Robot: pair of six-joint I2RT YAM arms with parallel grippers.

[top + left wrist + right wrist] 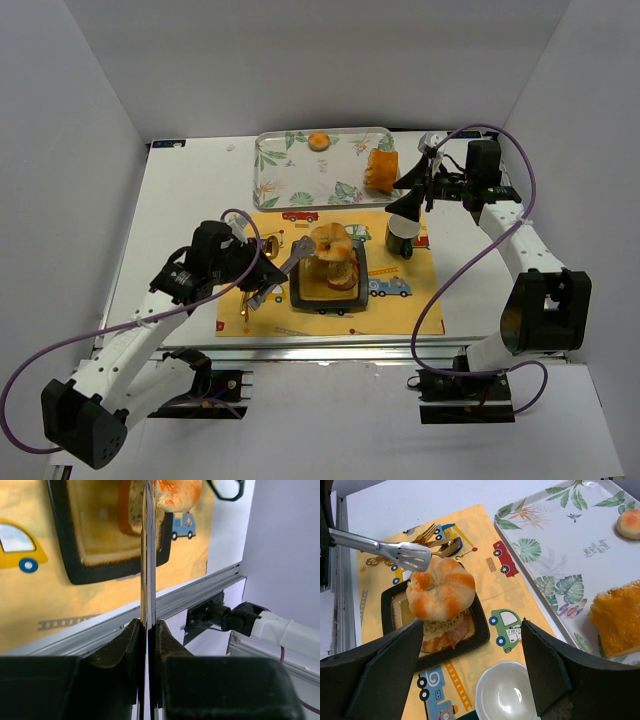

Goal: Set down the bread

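Note:
The bread, a round white-and-orange roll [332, 241], is over a sandwich base of bread, ham and egg [445, 632] on a black square plate [300, 296]. My left gripper [255, 272] is shut on metal tongs [290, 262], whose tips touch the roll's left side [441, 594]. I cannot tell whether the roll rests on the base or hangs just above it. In the left wrist view the tongs [148, 555] run edge-on from my gripper [148, 630] to the roll [177, 492]. My right gripper [415, 190] is open and empty [471, 625], above a cup.
A white cup [507, 695] with a dark green outside [401, 238] stands right of the plate on the yellow car-print mat [400, 305]. Gold cutlery [270, 248] lies left of the plate. A leaf-print tray [270, 175] behind holds an orange loaf [381, 170] and a small bun [319, 141].

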